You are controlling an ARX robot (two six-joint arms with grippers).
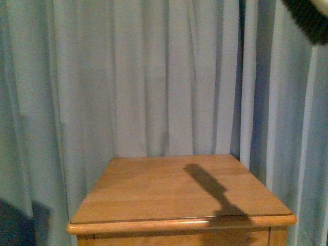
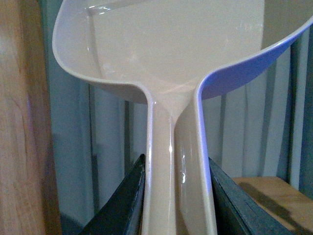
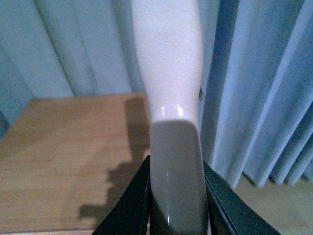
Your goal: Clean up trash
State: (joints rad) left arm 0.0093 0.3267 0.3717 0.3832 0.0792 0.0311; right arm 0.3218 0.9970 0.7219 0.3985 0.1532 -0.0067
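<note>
Your left gripper is clamped on the dustpan handle, with the pan spreading beyond the jaws. Your right gripper is closed around a white handle, probably a brush. The table lies beyond them. The trash shows in no view. With both tools in hand, you next need to find the wad.
</note>
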